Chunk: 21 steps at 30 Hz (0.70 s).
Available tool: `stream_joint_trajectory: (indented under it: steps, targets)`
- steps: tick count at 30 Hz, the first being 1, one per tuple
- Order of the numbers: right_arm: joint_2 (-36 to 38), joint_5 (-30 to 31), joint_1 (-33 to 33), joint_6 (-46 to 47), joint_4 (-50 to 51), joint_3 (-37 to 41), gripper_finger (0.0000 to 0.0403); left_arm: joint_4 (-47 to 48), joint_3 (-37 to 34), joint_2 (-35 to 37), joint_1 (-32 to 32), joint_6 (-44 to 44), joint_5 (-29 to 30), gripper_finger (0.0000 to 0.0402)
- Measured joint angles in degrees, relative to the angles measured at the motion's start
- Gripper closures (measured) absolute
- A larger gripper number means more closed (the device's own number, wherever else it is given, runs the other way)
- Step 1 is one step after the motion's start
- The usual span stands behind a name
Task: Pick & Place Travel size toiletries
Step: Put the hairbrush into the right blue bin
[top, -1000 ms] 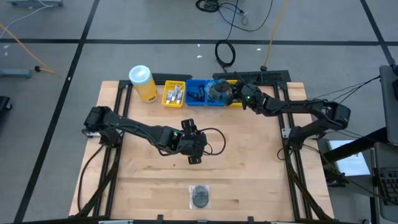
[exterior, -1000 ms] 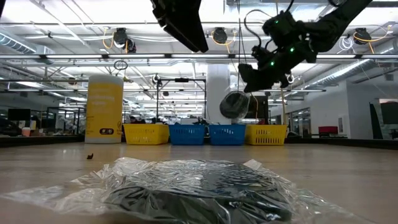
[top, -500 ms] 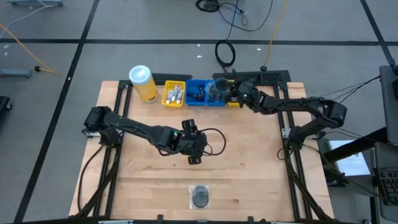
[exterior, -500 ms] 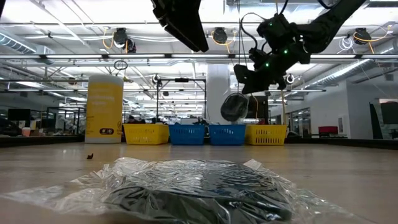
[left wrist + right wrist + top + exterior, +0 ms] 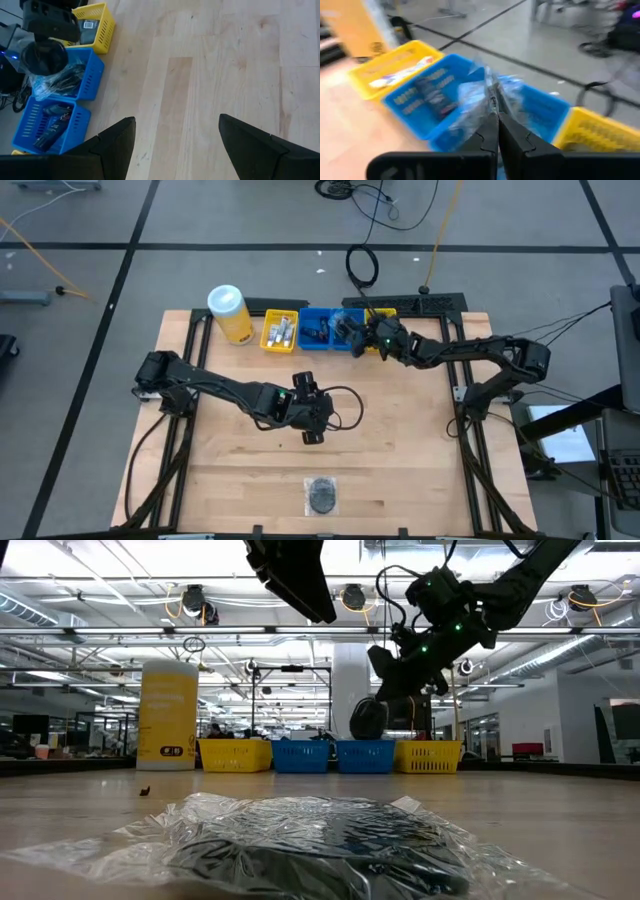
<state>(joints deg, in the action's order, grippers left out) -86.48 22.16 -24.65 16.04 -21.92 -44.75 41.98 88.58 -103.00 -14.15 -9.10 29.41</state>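
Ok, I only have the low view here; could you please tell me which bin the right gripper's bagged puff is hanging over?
Observer: From above, the right gripper, shut on the bagged puff, has it over the blue bin next to the yellow bin at the row's right end.
Operator: Thank you. Is anything in that blue bin yet?
Observer: The left wrist view shows crumpled clear plastic with something dark in it.
Operator: And where is the left gripper?
Observer: The left gripper hovers open over the middle of the table, holding nothing.
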Motion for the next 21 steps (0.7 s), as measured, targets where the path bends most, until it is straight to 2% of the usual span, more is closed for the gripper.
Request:
stream_joint_trajectory:
  steps: [9, 21]
  targets:
    - [-1.83, -5.72, 1.18, 3.87, -0.46, 0.02, 0.0403, -0.18, 0.0, 0.0, 0.0, 0.26, 0.0, 0.0117]
    - [-7.27, -10.45, -2.2, 5.71, -9.88, 0.02, 0.0403, -0.22, 0.0, 0.0, 0.15, 0.42, -0.99, 0.0117]
